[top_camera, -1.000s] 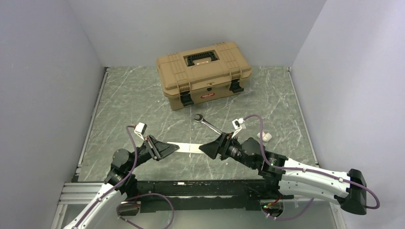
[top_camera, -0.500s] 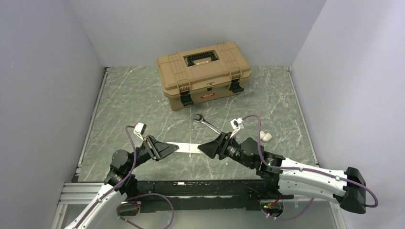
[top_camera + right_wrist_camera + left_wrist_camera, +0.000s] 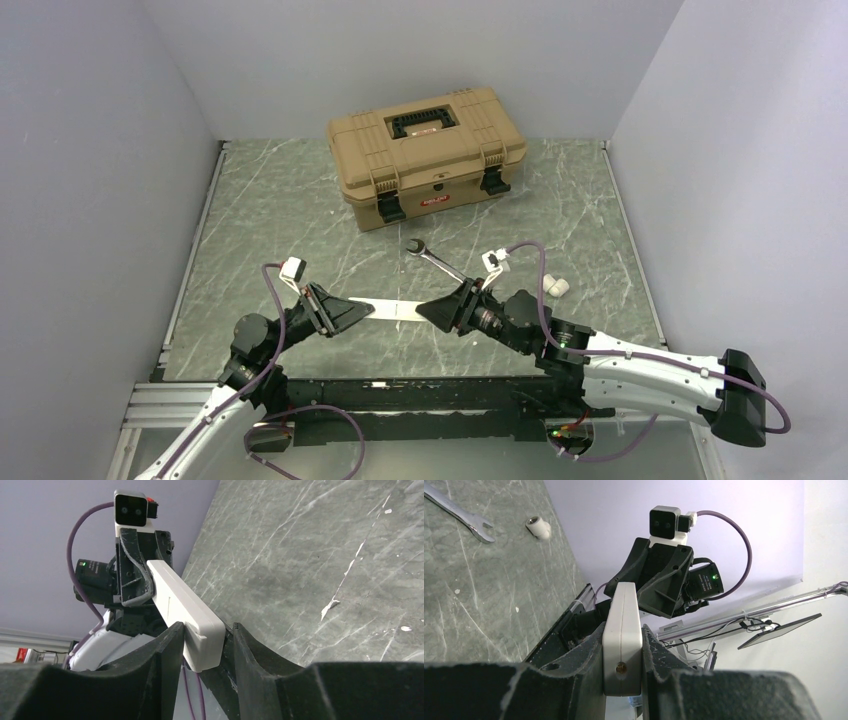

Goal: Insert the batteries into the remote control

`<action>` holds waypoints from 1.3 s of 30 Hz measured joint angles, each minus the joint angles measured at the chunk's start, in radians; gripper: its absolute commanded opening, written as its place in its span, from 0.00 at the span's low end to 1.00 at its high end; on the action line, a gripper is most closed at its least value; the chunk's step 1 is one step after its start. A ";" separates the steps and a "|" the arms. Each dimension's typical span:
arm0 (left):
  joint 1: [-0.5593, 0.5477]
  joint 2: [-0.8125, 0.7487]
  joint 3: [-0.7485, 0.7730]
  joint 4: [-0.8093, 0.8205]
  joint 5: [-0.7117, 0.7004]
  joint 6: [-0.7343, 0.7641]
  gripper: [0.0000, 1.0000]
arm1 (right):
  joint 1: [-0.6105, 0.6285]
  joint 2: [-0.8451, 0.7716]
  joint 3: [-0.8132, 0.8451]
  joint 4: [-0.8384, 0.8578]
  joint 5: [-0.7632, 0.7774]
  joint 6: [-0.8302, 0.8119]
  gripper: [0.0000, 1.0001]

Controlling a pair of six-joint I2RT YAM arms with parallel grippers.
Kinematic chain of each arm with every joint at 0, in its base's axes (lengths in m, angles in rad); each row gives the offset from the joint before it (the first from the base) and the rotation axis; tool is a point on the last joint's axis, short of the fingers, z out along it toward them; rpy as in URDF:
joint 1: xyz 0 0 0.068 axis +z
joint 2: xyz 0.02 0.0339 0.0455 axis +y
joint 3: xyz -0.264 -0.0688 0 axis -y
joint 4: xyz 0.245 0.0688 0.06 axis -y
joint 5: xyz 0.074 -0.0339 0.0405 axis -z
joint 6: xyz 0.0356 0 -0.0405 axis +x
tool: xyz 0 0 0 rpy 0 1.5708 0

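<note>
The left gripper (image 3: 366,312) is clenched on one end of the remote (image 3: 397,311), and the right gripper (image 3: 424,312) is closing on the other. The white bar spans between them over the front part of the table (image 3: 270,220). A wrench (image 3: 432,257) lies just behind the right gripper, with a small white piece (image 3: 555,287) to its right. A tan toolbox (image 3: 425,150) stands closed at the back.

I find a robotics lab test cell. Plain partition walls (image 3: 100,150) box in a marble-patterned table (image 3: 280,200) on three sides, and an aluminium extrusion frame (image 3: 170,405) edges its near side. Outside the cell I see a flat screen (image 3: 780,630) and loose cabling (image 3: 751,624) below an overhead rail (image 3: 784,605).
</note>
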 measured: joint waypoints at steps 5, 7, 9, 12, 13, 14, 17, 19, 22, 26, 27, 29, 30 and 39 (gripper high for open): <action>0.000 0.000 0.000 0.001 0.000 -0.002 0.00 | 0.000 0.000 0.000 0.009 -0.002 0.005 0.35; 0.000 0.000 0.000 0.002 0.000 -0.002 0.00 | 0.000 -0.001 0.000 0.010 -0.002 0.008 0.33; 0.000 0.000 0.000 0.006 0.000 -0.003 0.00 | 0.000 -0.002 -0.002 0.017 -0.002 0.011 0.33; 0.000 0.003 0.000 0.020 -0.002 -0.012 0.00 | 0.000 -0.003 -0.004 0.029 -0.003 0.016 0.33; 0.000 0.004 0.000 0.026 -0.003 -0.018 0.00 | 0.000 -0.003 -0.004 0.034 -0.002 0.017 0.34; 0.000 0.006 0.000 0.033 -0.004 -0.024 0.00 | 0.000 -0.003 -0.004 0.039 -0.003 0.018 0.34; 0.002 0.016 0.000 0.057 -0.006 -0.040 0.00 | 0.000 -0.005 -0.005 0.053 -0.003 0.019 0.36; 0.001 0.017 0.000 0.066 -0.005 -0.047 0.00 | 0.000 -0.008 -0.005 0.059 -0.006 0.020 0.36; 0.001 0.016 0.000 0.071 -0.002 -0.051 0.00 | 0.000 -0.008 -0.005 0.063 -0.014 0.020 0.36; 0.001 0.011 0.000 0.071 -0.001 -0.052 0.00 | 0.000 -0.012 -0.005 0.062 -0.017 0.023 0.37; 0.001 0.008 0.000 0.070 0.000 -0.053 0.00 | 0.000 -0.014 -0.006 0.062 -0.017 0.024 0.37; 0.001 0.004 0.000 0.070 0.001 -0.054 0.00 | 0.000 -0.016 -0.006 0.062 -0.017 0.027 0.38; 0.001 0.002 0.000 0.070 0.001 -0.054 0.00 | 0.000 -0.016 -0.006 0.061 -0.017 0.027 0.39; 0.001 -0.003 0.000 0.049 0.000 -0.051 0.00 | 0.000 -0.011 0.018 -0.010 0.006 0.022 0.47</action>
